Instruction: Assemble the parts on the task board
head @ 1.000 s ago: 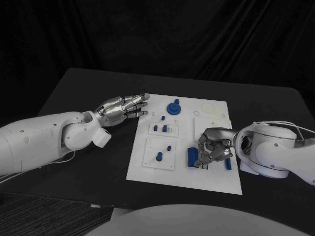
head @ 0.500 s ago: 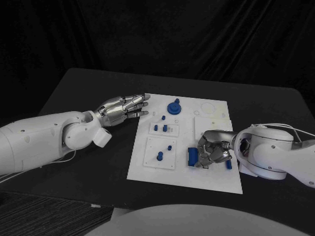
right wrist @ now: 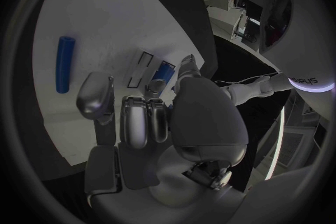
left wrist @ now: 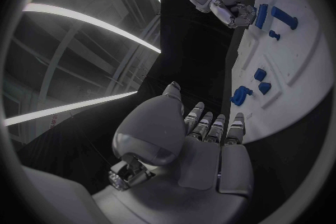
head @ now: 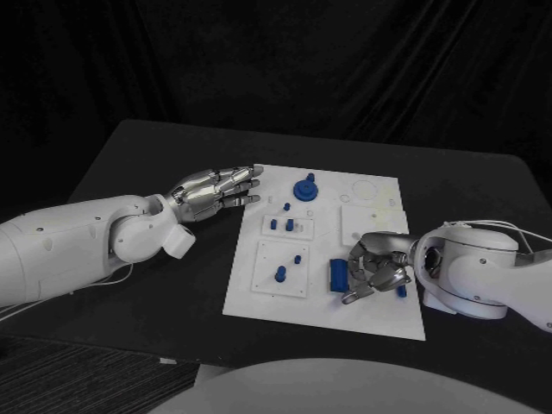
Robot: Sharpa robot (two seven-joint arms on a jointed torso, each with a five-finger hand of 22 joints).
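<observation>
Right hand [head: 378,268] is curled over the near right of the board [head: 388,317], above a blue part [head: 337,276]; a grip cannot be confirmed. Left hand [head: 214,191] is held with fingers extended and empty at the board's far left edge, probably waiting.

White board [head: 332,306] lying flat at mid-table, long axis running away from the robot. Blue parts on it: a round knob [head: 304,189] at the far end, small pegs [head: 280,224] mid-board, an upright peg [head: 280,274] and a long bar [head: 335,274] nearer.
</observation>
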